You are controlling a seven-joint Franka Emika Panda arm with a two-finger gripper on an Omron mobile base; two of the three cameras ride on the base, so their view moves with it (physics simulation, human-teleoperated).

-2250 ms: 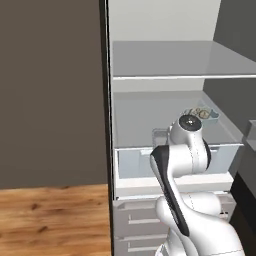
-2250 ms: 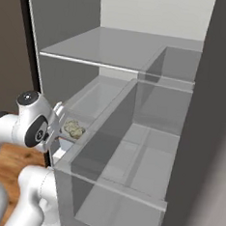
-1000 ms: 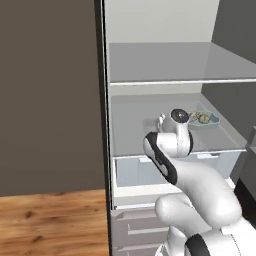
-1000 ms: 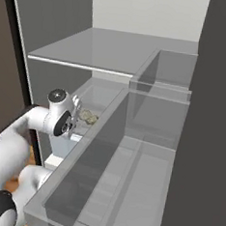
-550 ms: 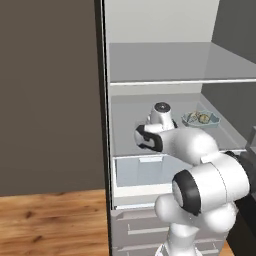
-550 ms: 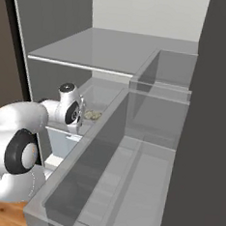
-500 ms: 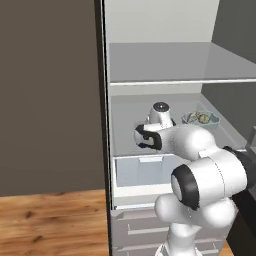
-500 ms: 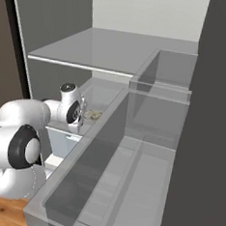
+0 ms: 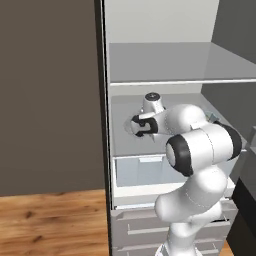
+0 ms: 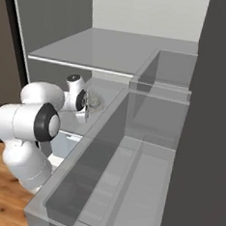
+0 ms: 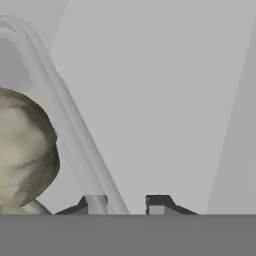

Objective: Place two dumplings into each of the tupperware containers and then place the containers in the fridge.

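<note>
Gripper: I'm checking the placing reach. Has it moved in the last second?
Yes. The gripper has moved deeper into the fridge, farther in under the shelf edge.

Inside the open fridge (image 9: 165, 30), the upper glass shelf (image 9: 170, 62) sits bare above a lower shelf (image 9: 122, 137). On that lower shelf rests a clear container (image 11: 75, 145), its rim curving across the hand view, with a tan dumpling (image 11: 22, 150) inside it. Pale drawers (image 9: 145, 170) sit beneath, above a wooden floor (image 9: 50, 220).
</note>
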